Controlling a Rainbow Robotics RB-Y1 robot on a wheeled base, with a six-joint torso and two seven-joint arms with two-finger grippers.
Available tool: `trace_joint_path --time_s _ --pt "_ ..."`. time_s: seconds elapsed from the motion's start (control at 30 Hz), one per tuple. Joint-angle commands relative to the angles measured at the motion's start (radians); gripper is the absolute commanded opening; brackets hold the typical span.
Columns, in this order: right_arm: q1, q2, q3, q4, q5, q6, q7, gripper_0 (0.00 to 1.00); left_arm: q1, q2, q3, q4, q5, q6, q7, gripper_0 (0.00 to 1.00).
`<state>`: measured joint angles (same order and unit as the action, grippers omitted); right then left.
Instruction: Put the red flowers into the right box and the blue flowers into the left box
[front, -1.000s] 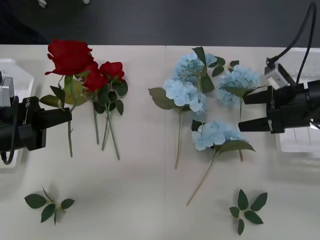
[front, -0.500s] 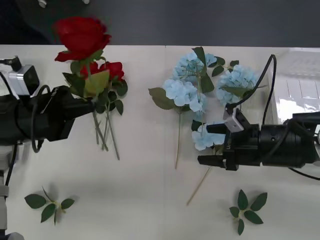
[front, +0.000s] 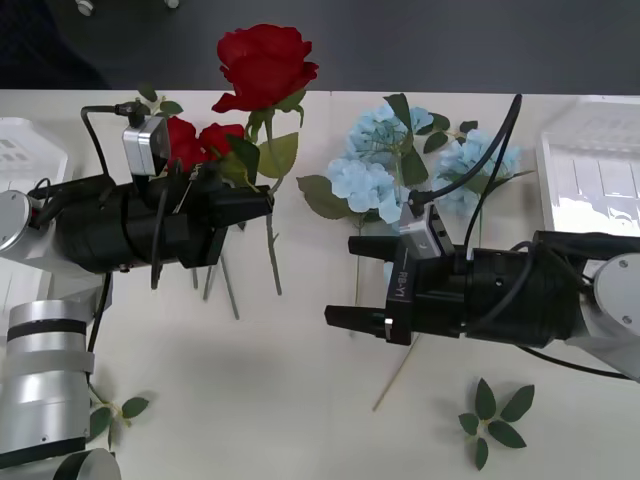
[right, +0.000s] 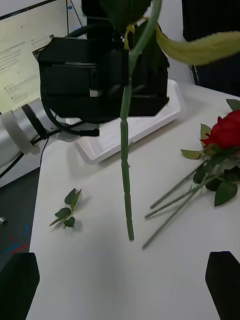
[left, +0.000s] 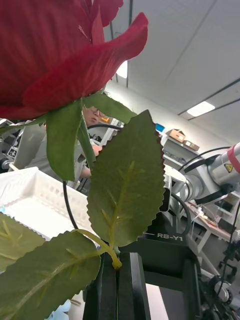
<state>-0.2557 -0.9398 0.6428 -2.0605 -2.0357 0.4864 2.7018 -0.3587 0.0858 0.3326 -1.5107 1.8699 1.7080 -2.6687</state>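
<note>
White table (front: 300, 400), two robot arms reaching in twd each other over its middle. White trays at both edges: left box (front: 25, 150) by the left arm, right box (front: 590, 180) beyond the right arm. Left hand (front: 262, 205) is clamped on the stem of one red rose (front: 262, 62), held upright w/ bloom high over the table's far edge and stem tip hanging clear of the surface; left wrist view shows the black fingers (left: 120, 287) pressed together on the stem just below the leaves. Right hand (front: 350, 282) hovers w/ fingers spread wide and nothing in them, pointing at the held stem (right: 125, 165), which dangles in front of it. Blue flowers (front: 375, 185) lie clustered on the table btwn the hands and the right box, one partly under the right arm. Remaining red roses (front: 195, 140) lie behind the left hand, stems fanned out. Loose leaf sprig (front: 495, 420) near the front edge, right side.
</note>
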Motion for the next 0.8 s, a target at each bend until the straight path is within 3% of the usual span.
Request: trace_joint_path --time_s 0.03,0.27,0.57,0.8 --pt "-0.077 0.024 0.044 -0.035 0.002 -0.049 0.003 0.98 -0.016 -0.003 0.003 -0.014 -0.008 0.021 -0.037 0.0" --pt "-0.172 0.044 0.158 -0.029 0.002 -0.187 0.003 0.98 -0.016 -0.001 0.022 -0.014 -0.029 0.061 -0.037 0.0" --pt "-0.209 0.058 0.176 0.007 -0.015 -0.154 0.003 0.98 -0.014 -0.003 0.036 -0.014 -0.031 0.079 -0.037 0.0" --pt "-0.223 0.13 0.19 0.043 -0.015 -0.163 0.003 0.98 -0.011 -0.001 0.037 -0.014 -0.029 0.079 -0.037 0.0"
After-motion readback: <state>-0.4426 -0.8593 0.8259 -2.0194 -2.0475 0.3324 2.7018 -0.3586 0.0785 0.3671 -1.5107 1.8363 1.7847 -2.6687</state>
